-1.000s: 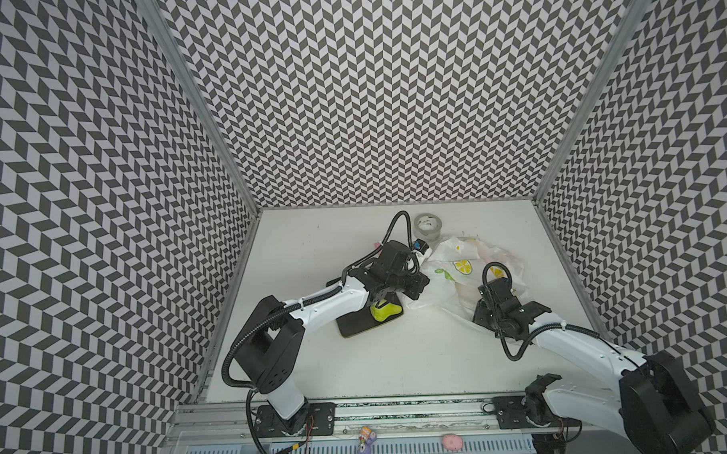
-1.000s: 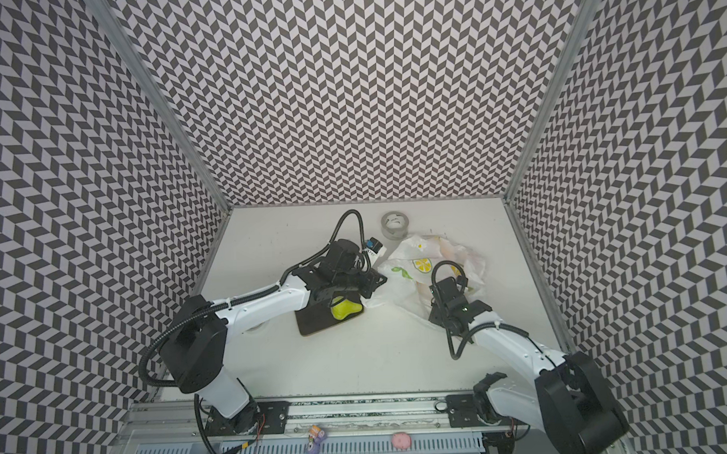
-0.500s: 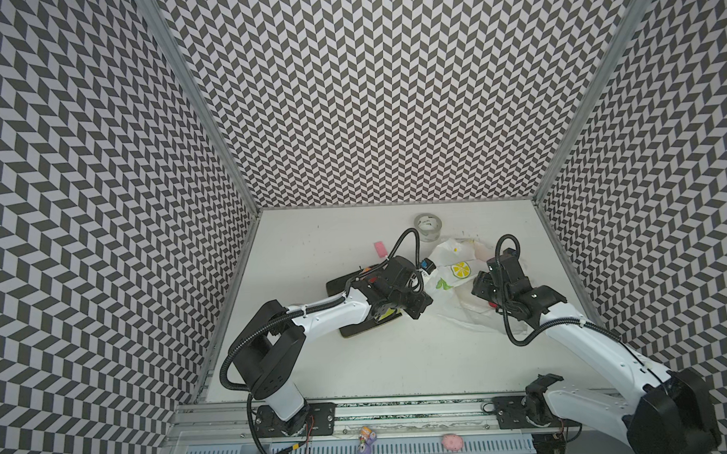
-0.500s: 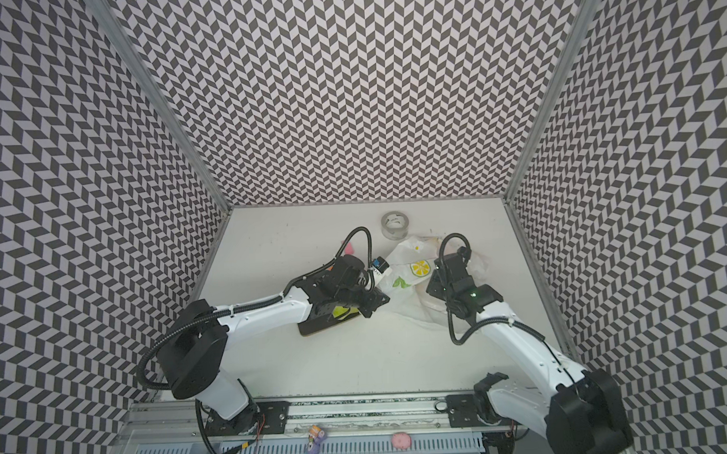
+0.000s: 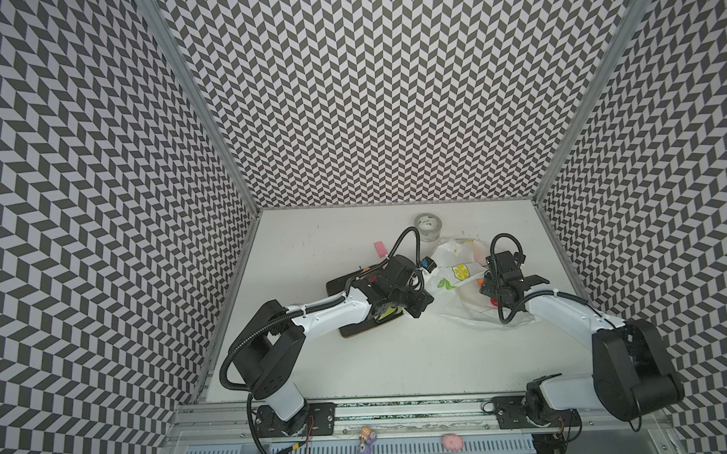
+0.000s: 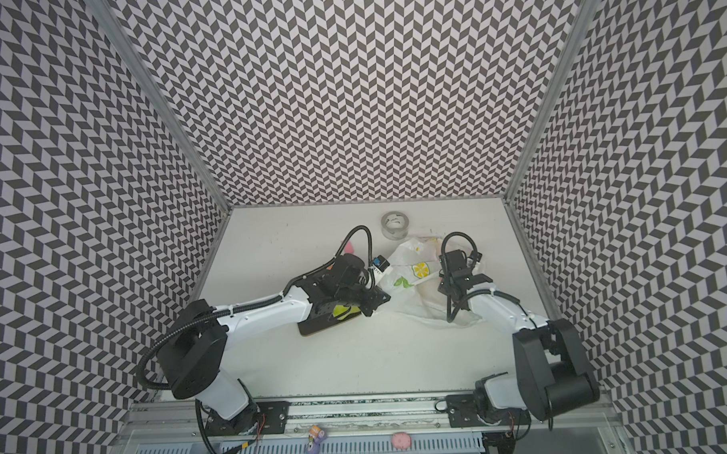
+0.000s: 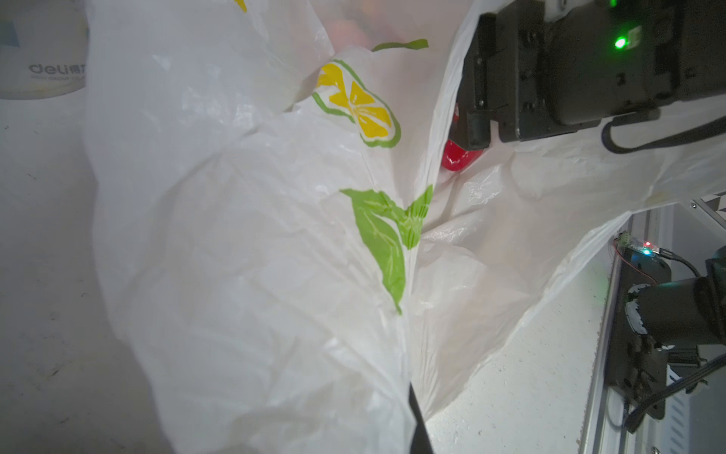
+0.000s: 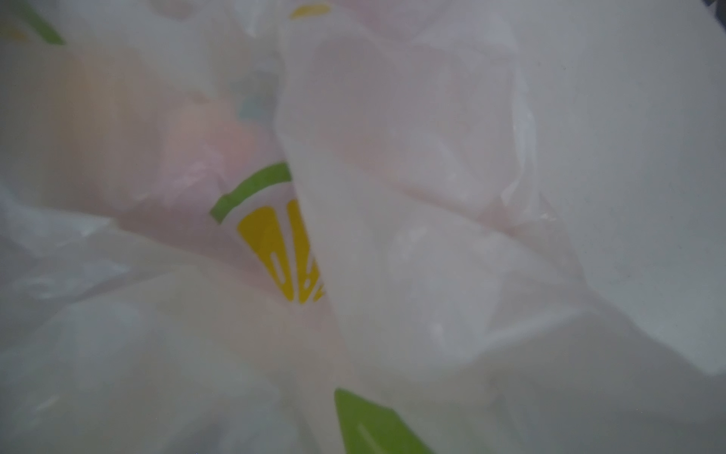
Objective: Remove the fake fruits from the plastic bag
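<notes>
Top views, 2, with 2 wrist views.

1. plastic bag [image 5: 452,256]: crumpled on the table [image 5: 399,360] right of centre, just in front of the tape roll [image 5: 428,225].
2. left gripper [image 7: 417,428]: clamped tight on a fold of the bag's edge. The film runs taut from it in the left wrist view.
3. right gripper [image 5: 496,293]: reached down inside the bag. 1 finger [image 7: 473,129] lies against a red fruit [image 7: 455,157]. Film hides the jaws, so whether they stand apart or hold anything cannot be told.
4. fake fruits [image 5: 496,301]: the red fruit and 1 orange fruit [image 5: 479,281] sit inside the bag beside that gripper. 1 yellow-green fruit [image 5: 387,312] is already out on the black board [image 5: 347,284] under the left arm.

Handling note, as a judgement: the step in hand is picking 1 fruit from inside the bag. Keep the left pinch raised and steady so the mouth stays wide. Straddle the red fruit alone, trapping no film, then lift straight out.

Change since 1 second ago: the right gripper has shifted from the bag's near edge toward its middle. The left arm has swung lower, uncovering the pink block [image 5: 380,249].
</notes>
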`<state>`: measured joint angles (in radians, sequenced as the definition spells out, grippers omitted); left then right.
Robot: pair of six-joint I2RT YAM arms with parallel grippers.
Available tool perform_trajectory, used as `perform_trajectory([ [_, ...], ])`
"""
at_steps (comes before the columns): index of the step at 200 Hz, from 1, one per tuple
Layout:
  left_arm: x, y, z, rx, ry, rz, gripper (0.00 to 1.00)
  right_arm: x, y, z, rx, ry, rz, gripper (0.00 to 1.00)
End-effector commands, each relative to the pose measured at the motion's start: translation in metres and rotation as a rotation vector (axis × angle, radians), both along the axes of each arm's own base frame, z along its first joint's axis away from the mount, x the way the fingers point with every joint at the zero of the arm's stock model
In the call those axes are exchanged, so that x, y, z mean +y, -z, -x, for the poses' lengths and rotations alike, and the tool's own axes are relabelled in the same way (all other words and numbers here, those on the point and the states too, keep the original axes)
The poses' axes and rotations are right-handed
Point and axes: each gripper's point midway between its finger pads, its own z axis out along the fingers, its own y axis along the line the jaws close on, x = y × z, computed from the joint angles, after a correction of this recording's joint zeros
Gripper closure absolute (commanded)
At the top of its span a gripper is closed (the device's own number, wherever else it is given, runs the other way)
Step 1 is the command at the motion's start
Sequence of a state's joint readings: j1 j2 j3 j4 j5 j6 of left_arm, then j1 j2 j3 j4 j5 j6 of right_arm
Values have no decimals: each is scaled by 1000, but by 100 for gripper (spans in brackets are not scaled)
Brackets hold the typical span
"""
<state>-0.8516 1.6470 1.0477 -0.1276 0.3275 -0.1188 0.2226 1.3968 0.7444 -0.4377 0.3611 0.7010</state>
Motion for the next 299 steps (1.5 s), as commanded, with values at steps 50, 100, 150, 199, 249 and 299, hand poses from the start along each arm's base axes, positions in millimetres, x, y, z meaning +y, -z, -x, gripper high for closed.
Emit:
perform_trajectory([
  [50, -11, -27, -2, -53, 31, 52, 100, -9, 36, -18, 64, 59, -58, 22],
  [100, -13, -27, -4, -60, 33, 57, 100, -2, 27, -23, 58, -24, -51, 39],
  [150, -17, -28, -11, -67, 16, 58, 100, 19, 8, -13, 60, -154, -33, 50],
  [199, -18, -32, -27, -76, -51, 72, 100, 55, -13, 0, 32, -287, -91, 53],
  [249, -22, -31, -47, -62, -94, 85, 100, 84, -50, 11, -51, -426, -174, 57],
  [299, -18, -36, -64, -92, -129, 88, 98, 91, -105, 27, -143, -439, -219, 58],
])
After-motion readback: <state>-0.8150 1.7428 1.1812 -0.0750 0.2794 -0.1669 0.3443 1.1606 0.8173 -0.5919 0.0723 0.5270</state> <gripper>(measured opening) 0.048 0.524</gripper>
